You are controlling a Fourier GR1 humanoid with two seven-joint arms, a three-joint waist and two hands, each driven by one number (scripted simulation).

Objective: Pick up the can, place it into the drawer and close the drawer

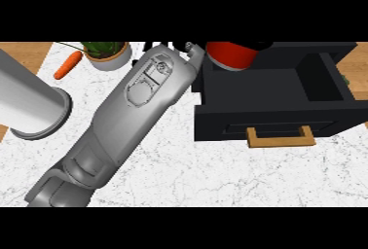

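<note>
Hand on red can

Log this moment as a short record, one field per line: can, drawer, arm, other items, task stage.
can: red cylindrical can, at the open drawer's far edge
drawer: black box drawer, pulled open, tan wooden handle at front
arm: one grey forearm stretches toward the can; its hand barely shows, grip unclear
other items: orange carrot, potted green plant, tall white cylinder
surface: white marble counter
task stage: drawer not yet closed
</note>
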